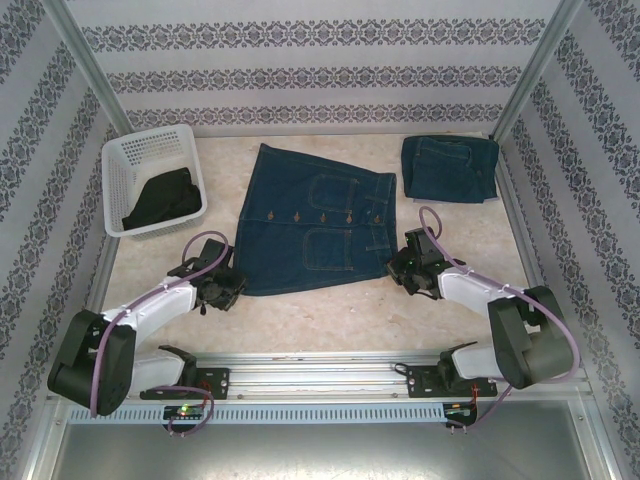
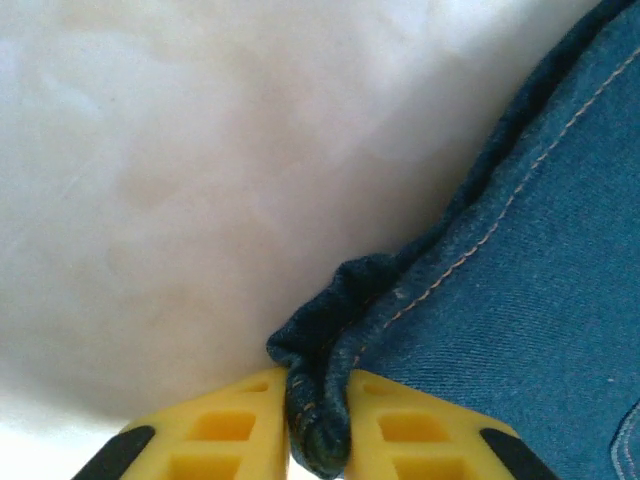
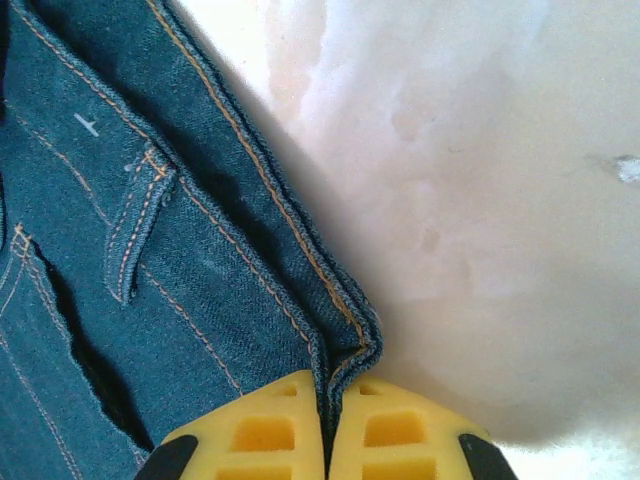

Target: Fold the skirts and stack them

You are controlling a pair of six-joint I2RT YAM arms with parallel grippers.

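A dark blue denim skirt point(image 1: 315, 218) lies spread flat at the table's middle, its button front facing up. My left gripper point(image 1: 228, 287) is shut on its near left hem corner point(image 2: 318, 420), pinched between the yellow fingers point(image 2: 225, 430). My right gripper point(image 1: 402, 268) is shut on the near right waistband corner point(image 3: 345, 350). A second denim skirt point(image 1: 449, 169) lies folded at the back right. A black skirt point(image 1: 162, 197) sits crumpled in the white mesh basket point(image 1: 125, 165) at the back left. The edge of a grey-lavender skirt shows under the folded denim skirt.
Patterned walls enclose the table on three sides. Bare marble tabletop point(image 1: 320, 320) runs between the spread skirt and the arm bases. The basket stands close to my left arm point(image 1: 150, 305).
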